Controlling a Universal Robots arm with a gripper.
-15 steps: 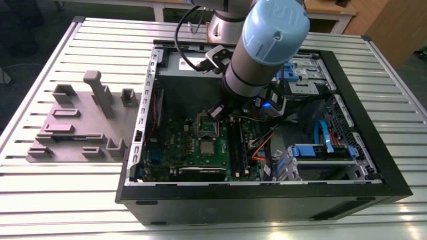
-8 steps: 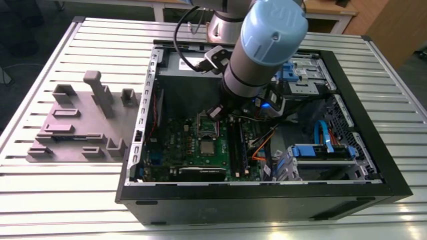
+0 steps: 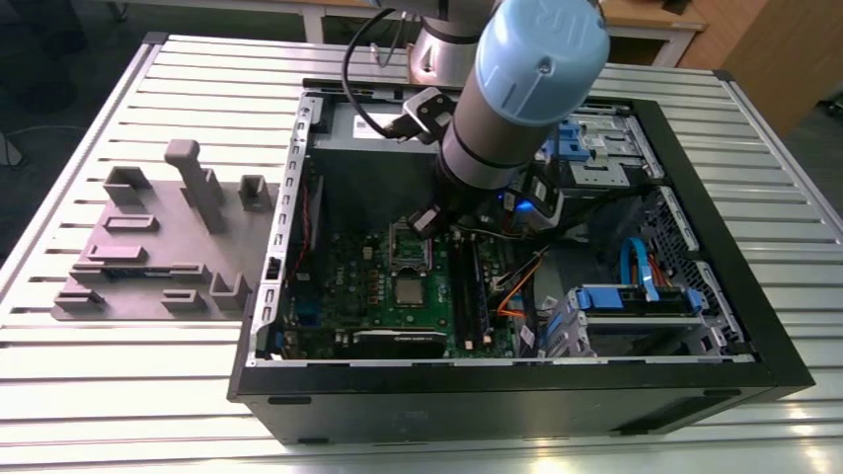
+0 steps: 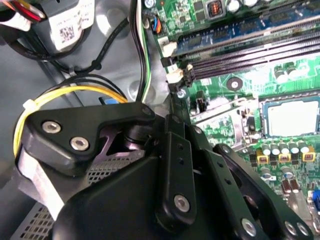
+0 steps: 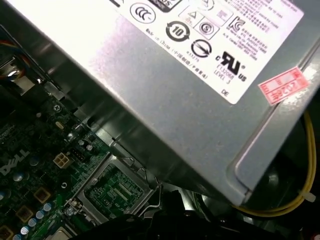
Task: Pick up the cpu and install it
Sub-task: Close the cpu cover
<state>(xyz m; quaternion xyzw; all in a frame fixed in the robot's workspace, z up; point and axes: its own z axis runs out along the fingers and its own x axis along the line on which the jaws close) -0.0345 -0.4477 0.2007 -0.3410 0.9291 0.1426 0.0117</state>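
Note:
The cpu [image 3: 411, 291] is a small silver-grey square lying flat on the green motherboard [image 3: 349, 281], inside the open computer case. The second wrist view shows the cpu [image 4: 292, 117] set in its square socket with a pale rim round it. The socket's metal frame [image 5: 117, 192] stands hinged open just beyond it. My gripper [image 3: 445, 225] hangs over the board, a short way above and behind the cpu, and is not touching it. Its black linkage [image 4: 175, 165] is close to the camera, and its tips are hidden.
The black case [image 3: 527, 395] rests on a slatted metal table [image 3: 158, 395]. A grey power supply [image 5: 175, 100] sits at the back of the case, close to the arm. Memory slots [image 4: 250, 47], loose cables [image 3: 520, 286] and blue drive bays [image 3: 633, 296] crowd the exterior view's right. Grey fixture blocks [image 3: 158, 247] stand left of the case.

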